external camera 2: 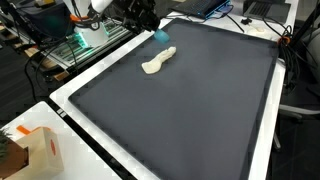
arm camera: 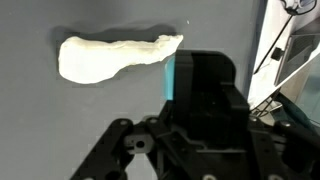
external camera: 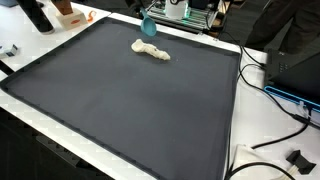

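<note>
A cream-white, lumpy elongated object lies on the dark mat near one edge. In the wrist view the cream object stretches across the upper left, its thin end pointing at my gripper. In both exterior views my gripper hovers just past that thin end, well above the mat. It is shut on a small teal object. The black fingers hold one end of the teal object.
The mat lies on a white table. Cables run along one side beside dark equipment. A cardboard box stands at a table corner. A rack with electronics is behind the arm.
</note>
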`<state>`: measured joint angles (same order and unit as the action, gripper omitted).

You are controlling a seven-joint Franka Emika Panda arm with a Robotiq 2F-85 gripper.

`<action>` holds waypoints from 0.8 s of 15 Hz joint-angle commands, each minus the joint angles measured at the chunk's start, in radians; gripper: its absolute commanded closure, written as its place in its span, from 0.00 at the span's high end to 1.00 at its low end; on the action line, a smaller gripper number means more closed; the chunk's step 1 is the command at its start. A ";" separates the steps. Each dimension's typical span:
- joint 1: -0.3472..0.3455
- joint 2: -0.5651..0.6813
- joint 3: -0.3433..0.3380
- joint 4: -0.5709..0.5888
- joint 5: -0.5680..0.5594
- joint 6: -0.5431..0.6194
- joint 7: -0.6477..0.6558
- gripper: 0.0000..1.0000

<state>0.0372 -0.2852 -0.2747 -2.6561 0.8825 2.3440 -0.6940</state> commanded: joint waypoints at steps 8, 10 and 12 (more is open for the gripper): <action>-0.134 0.199 0.008 0.021 0.254 -0.181 -0.312 0.25; -0.152 0.235 0.014 0.030 0.275 -0.191 -0.331 0.25; -0.169 0.263 0.018 0.038 0.303 -0.191 -0.357 0.25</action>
<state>-0.0916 -0.0739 -0.2747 -2.6409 1.1275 2.1826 -0.9947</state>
